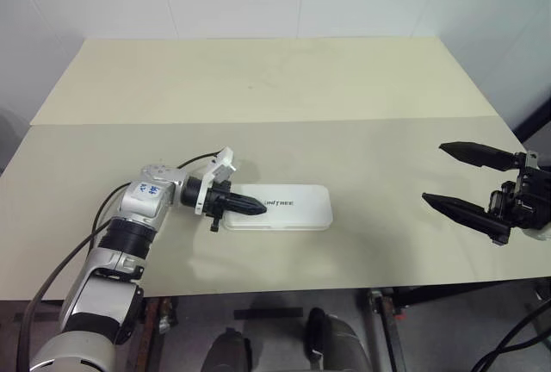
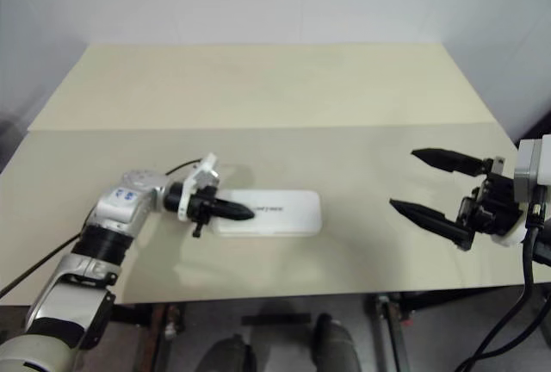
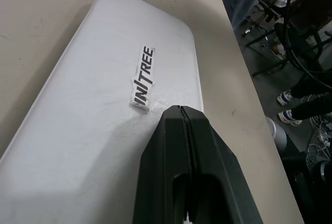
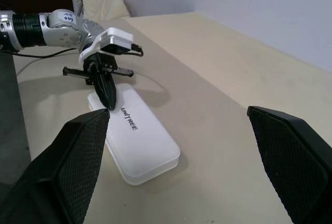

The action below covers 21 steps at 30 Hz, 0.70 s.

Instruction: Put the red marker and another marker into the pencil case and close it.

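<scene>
The white pencil case [image 1: 293, 208] lies flat on the table with its lid down, dark lettering [image 3: 143, 74] on top. My left gripper [image 1: 258, 207] is shut, its black fingertips over the left part of the lid, next to the lettering; whether they touch the lid I cannot tell. My right gripper [image 1: 441, 174] hangs open at the table's right side, well apart from the case, with nothing between its fingers. The red marker and the other marker are hidden from view.
The beige table [image 1: 258, 88] runs wide behind and around the case, with a seam across its middle. A white wall stands behind it. Beyond the table's front edge, cables and a person's shoes [image 3: 290, 107] sit on the floor.
</scene>
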Each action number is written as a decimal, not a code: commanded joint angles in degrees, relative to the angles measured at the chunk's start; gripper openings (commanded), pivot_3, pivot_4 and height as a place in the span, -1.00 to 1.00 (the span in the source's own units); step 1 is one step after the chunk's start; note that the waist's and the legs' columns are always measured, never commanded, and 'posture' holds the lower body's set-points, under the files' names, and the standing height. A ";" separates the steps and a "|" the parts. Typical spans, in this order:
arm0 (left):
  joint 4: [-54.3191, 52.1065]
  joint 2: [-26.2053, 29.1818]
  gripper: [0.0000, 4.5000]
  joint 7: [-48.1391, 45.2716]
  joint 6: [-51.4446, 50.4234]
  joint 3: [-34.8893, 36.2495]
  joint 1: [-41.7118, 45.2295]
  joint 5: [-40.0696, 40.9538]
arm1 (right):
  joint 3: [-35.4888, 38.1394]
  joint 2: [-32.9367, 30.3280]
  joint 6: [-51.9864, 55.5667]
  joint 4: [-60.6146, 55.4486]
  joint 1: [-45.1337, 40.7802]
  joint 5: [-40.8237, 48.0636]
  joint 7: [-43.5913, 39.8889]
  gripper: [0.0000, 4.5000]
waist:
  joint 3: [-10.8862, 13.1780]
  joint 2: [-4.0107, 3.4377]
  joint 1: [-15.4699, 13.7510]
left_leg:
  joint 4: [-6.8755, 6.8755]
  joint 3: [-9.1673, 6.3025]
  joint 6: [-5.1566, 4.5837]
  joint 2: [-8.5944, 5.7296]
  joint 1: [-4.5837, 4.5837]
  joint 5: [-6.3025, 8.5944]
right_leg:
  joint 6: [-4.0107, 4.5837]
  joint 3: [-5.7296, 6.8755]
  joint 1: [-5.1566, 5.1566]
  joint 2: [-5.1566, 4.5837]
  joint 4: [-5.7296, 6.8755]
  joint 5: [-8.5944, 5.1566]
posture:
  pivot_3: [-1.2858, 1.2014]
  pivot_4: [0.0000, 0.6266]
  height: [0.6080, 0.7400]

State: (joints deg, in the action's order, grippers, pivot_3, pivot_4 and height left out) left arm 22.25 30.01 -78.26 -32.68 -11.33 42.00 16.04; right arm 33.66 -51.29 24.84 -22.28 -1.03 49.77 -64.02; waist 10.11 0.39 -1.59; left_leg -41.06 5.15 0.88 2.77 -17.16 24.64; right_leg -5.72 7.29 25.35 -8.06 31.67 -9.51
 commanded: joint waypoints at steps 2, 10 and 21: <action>-3.84 -0.74 -1.00 3.61 -3.80 1.57 0.50 1.37 | -0.41 0.82 -1.16 -0.97 -0.56 -0.03 0.37 1.00 | 0.00 0.01 0.01 | 0.00 0.01 -0.01 0.00 -0.02 0.01 | -0.01 0.00 0.01 0.00 -0.01 0.01 | 0.03 -0.52 1.00; -16.92 -0.39 -1.00 11.56 -17.25 9.62 0.26 9.23 | -4.02 2.94 -2.12 -0.94 -2.40 -1.57 2.23 1.00 | 0.06 0.07 0.28 | 0.04 0.03 -0.06 0.00 -0.10 0.10 | -0.01 0.03 0.06 0.02 -0.12 0.00 | 0.03 -0.52 1.00; -32.05 -4.70 -0.33 27.22 -15.63 28.70 -6.57 21.34 | -10.32 5.32 -3.72 3.39 -8.18 -4.24 1.49 1.00 | 0.10 0.09 0.41 | 0.04 0.04 -0.05 0.00 -0.08 0.12 | -0.02 0.00 0.06 0.03 -0.14 0.01 | 0.03 -0.52 1.00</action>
State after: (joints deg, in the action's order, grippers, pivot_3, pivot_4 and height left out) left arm -5.58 25.28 -51.73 -50.27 14.81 37.00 34.51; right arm 22.87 -46.21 22.39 -19.38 -8.36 45.39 -61.79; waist 10.20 0.48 -1.18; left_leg -41.00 5.20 0.83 2.77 -17.22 24.76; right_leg -5.73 7.30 25.41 -8.03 31.53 -9.51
